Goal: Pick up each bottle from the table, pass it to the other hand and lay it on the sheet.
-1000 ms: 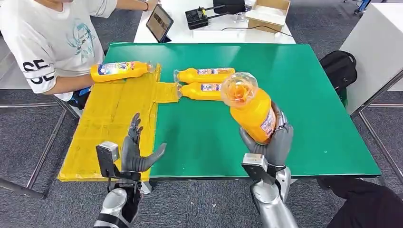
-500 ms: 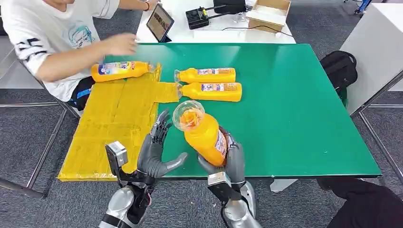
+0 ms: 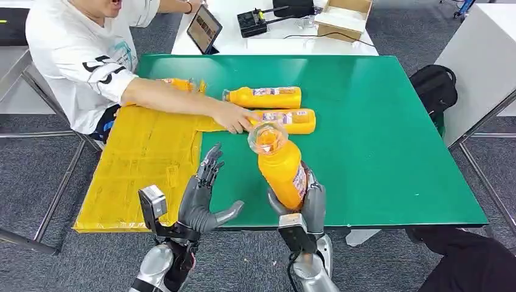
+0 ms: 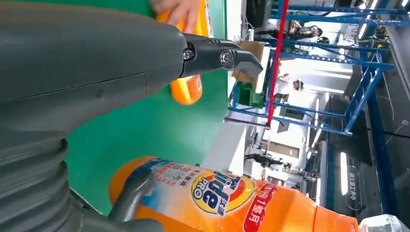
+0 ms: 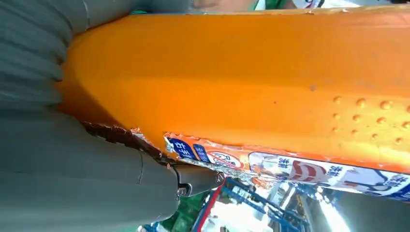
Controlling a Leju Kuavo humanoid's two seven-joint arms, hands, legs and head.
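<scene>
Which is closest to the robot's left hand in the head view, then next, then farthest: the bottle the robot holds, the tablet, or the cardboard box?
From the left hand:
1. The held bottle, just to its right, gripped by the right hand.
2. The tablet, straight ahead on the white table beyond the green table.
3. The cardboard box, far right at the back.

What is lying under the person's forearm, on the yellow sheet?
An orange bottle lies there, on the yellow sheet. The person's forearm covers most of it; its cap end shows by the sheet's edge. Its label is hidden.
</scene>
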